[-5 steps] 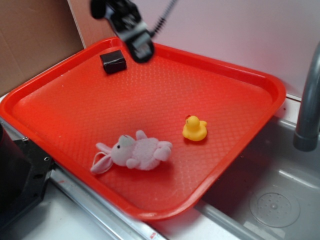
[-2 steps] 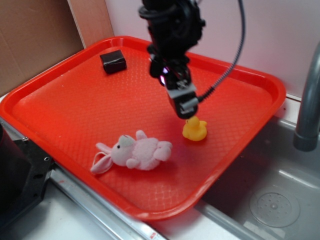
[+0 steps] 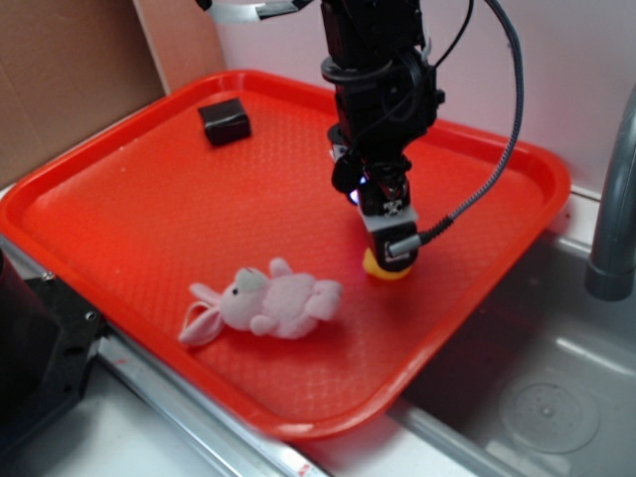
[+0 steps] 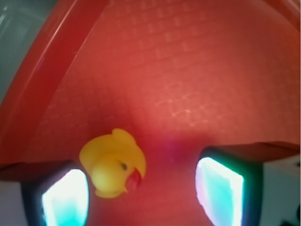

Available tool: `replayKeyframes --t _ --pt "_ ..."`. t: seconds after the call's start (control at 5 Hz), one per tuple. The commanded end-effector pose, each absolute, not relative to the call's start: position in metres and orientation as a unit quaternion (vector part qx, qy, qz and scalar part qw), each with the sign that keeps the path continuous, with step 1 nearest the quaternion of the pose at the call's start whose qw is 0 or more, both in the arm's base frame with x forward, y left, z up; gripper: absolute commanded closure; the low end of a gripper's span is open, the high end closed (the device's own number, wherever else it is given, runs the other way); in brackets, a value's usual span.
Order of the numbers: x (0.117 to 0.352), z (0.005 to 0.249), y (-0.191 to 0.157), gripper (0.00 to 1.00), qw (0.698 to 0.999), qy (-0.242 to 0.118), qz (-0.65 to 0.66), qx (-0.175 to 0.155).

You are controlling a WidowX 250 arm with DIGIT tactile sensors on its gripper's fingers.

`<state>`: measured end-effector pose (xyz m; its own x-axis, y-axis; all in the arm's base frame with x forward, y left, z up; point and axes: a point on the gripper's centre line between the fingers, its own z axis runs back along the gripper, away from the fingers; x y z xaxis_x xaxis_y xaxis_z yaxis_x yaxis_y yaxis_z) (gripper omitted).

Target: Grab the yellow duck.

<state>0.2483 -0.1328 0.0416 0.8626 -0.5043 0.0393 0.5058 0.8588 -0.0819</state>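
Between the spread fingers of the pincer [image 4: 143, 188], nothing yet gripped, the yellow duck [image 4: 114, 163] sits close against one finger with open space to the other, so a squeeze should catch it, and beyond stretches the red tray [image 4: 188, 70].

Exterior: high, oblique; wrist: close, downward; shared tray [image 3: 79, 214].

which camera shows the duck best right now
The wrist view: the whole duck shows, head and beak, between the open tool's pads. In the exterior view the tool hides all but a yellow sliver of it.
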Motion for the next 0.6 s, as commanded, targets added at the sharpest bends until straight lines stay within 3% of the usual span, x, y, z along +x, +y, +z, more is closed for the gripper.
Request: replayKeyframes --t 0.0,0.4 --pt "0.244 0.045 -0.148 0.00 0.954 -0.025 -0.291 -0.061" --pt "0.244 0.030 -0.151 0.00 0.958 -0.008 -0.286 -0.031"
